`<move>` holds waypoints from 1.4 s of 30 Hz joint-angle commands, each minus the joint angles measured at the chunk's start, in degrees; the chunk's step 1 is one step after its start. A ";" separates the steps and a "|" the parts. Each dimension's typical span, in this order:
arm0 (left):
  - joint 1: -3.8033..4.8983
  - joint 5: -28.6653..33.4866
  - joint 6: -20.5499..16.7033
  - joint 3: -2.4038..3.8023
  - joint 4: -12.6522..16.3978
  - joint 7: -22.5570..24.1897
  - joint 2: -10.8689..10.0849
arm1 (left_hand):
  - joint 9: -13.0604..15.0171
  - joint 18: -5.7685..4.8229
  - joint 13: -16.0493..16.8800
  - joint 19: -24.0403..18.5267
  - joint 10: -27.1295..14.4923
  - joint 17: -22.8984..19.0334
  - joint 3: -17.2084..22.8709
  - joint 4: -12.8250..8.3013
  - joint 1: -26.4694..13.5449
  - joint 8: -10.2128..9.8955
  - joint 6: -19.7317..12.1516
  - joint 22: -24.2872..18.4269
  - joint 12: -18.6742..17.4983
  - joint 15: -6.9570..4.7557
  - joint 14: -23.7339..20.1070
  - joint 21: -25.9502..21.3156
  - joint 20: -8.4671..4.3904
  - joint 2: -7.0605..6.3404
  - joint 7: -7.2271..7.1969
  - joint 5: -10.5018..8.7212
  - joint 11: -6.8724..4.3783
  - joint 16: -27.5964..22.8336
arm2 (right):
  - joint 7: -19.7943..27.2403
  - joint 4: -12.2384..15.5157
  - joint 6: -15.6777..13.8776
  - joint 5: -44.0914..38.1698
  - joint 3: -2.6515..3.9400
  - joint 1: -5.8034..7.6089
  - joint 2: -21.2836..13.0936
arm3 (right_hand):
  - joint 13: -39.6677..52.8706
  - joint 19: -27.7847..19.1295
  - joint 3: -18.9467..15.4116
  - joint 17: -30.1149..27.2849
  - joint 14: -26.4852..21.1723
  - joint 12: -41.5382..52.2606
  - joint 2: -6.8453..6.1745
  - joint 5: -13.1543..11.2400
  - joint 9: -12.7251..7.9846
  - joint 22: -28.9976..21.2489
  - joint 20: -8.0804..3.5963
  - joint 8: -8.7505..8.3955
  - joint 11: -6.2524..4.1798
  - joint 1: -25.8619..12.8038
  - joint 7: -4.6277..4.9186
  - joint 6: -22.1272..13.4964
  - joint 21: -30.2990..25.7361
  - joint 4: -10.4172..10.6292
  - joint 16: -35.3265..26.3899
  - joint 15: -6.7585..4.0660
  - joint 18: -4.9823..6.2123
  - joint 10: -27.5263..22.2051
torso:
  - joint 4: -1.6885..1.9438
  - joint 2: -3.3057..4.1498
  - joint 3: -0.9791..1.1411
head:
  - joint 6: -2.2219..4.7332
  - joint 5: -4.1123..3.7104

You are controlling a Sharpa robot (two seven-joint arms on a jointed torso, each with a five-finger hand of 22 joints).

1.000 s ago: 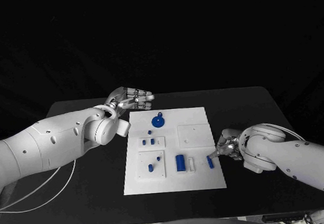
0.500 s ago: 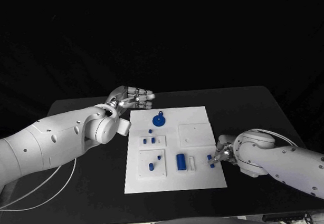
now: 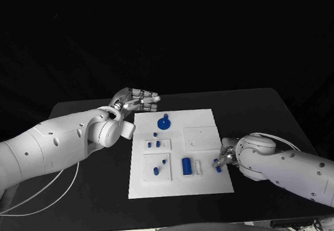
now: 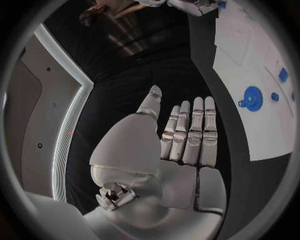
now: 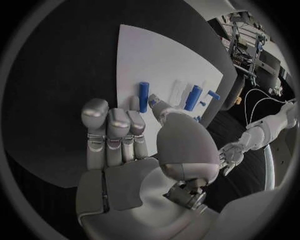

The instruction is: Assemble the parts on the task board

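The white task board (image 3: 202,137) lies mid-table with several blue parts on it: a round disc (image 3: 163,125), a thick cylinder (image 3: 185,167) and small pegs (image 3: 155,172). A blue peg (image 3: 216,166) lies at the board's right edge. My right hand (image 3: 228,156) is at that edge, and its thumb and a finger are on either side of the peg, not yet pinching it. My left hand (image 3: 137,100) hovers off the board's far left corner, holding nothing, its fingers (image 4: 190,130) side by side. The disc (image 4: 252,97) and board (image 4: 250,60) lie nearer to me and to its right.
Black table (image 3: 87,193) surrounds the board, with open surface on all sides. A white cable (image 3: 44,194) trails across the table's left part under my left arm. A raised white square (image 3: 201,138) sits on the board's right half.
My right arm has swung inward toward the board and its hand has closed in slightly on the peg at the right edge. The left hand has stayed put.
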 commanded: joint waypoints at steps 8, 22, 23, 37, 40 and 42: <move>-0.02 -0.10 1.07 0.04 0.14 0.16 0.14 | 0.03 0.19 0.07 0.05 -0.30 0.02 -0.10 0.32 -0.37 -0.01 0.20 -0.07 0.34 -0.12 -0.31 0.32 0.36 -0.19 0.20 0.06 -0.13 -0.14 | -0.47 -1.49 4.10 -4.42 -2.17 -0.77 1.43 | -0.08 2.26 1.40 -0.22 0.05 -0.60 1.76 3.97 -26.71 5.44 0.49 -0.42 0.31 1.42 0.42 -0.73 0.05 -5.64 -0.05 0.39 -0.46 -0.38 | 0.02 -0.01 -0.08 | -0.16 -0.09; -0.02 -0.11 1.14 0.04 0.19 -0.07 0.16 | 0.01 0.19 0.07 0.05 -0.33 0.02 -0.06 0.22 -0.12 -0.04 -0.68 -0.09 0.33 -0.12 -0.29 0.34 0.36 -0.22 0.31 -0.17 -0.10 -0.13 | -0.15 -2.80 4.13 -2.88 -2.98 -0.78 1.86 | -1.02 1.79 9.10 -0.33 -0.14 -1.63 4.29 13.96 -30.11 5.47 1.00 -0.42 0.89 3.71 1.85 -1.91 -0.05 -17.09 -0.43 0.88 0.23 -1.57 | 0.02 -0.02 -0.03 | -0.26 -0.09; -0.02 -0.11 1.14 0.04 0.19 -0.08 0.15 | 0.01 0.19 0.07 0.05 -0.33 0.02 -0.06 0.22 -0.12 -0.04 -0.68 -0.09 0.33 -0.12 -0.29 0.34 0.36 -0.22 0.31 -0.17 -0.10 -0.13 | -0.06 -2.83 3.76 -2.15 -2.99 -0.78 1.83 | -1.07 1.76 11.24 -0.30 -0.17 -1.62 3.86 16.08 -30.17 5.50 0.96 -0.45 0.82 3.30 1.96 -2.17 0.14 -17.10 -0.43 0.92 0.29 -1.55 | 0.01 -0.01 -0.02 | -0.27 -0.09; -0.02 -0.18 1.79 0.03 0.35 -0.15 -0.02 | 0.03 0.18 0.07 0.02 -0.36 0.01 -0.05 0.16 -0.07 -0.01 -0.30 -0.10 0.33 -0.11 -0.31 0.34 0.37 -0.13 0.27 -0.17 -0.10 -0.14 | 2.02 -0.07 -3.34 9.09 -2.77 -0.77 0.14 | -1.11 1.53 8.80 -0.34 -0.04 -1.02 4.49 16.80 -30.21 5.24 0.83 -0.42 0.50 0.30 1.38 -1.00 0.87 -15.75 -0.50 0.64 0.26 -1.05 | -0.06 -0.04 -0.02 | -0.25 0.11; -0.02 -0.18 1.79 0.03 0.37 -0.17 -0.05 | 0.02 0.18 0.07 0.01 -0.36 0.02 -0.08 0.22 -0.17 -0.03 -0.33 -0.11 0.33 -0.11 -0.32 0.34 0.37 -0.01 0.27 -0.34 -0.10 -0.13 | 2.30 1.02 -4.90 10.33 -2.48 -0.77 -0.35 | -1.20 1.73 6.46 -0.42 -0.05 -1.12 5.06 17.13 -30.20 5.27 0.71 -0.41 0.45 0.40 1.22 -0.74 0.55 -15.94 -0.55 0.53 0.15 -1.09 | -0.05 -0.05 -0.05 | -0.26 0.07; -0.01 -0.18 1.80 0.02 0.38 -0.19 -0.06 | 0.02 0.18 0.07 0.01 -0.36 0.02 -0.09 0.23 -0.17 -0.03 -0.33 -0.11 0.33 -0.11 -0.32 0.34 0.37 -0.01 0.27 -0.35 -0.10 -0.13 | 2.46 1.72 -5.82 11.14 -2.28 -0.76 -0.63 | -1.23 1.77 6.15 -0.45 -0.06 -1.17 5.12 17.34 -30.19 5.28 0.66 -0.40 0.42 0.38 1.17 -0.57 0.44 -16.00 -0.58 0.49 0.15 -1.12 | -0.04 -0.04 -0.04 | -0.21 0.14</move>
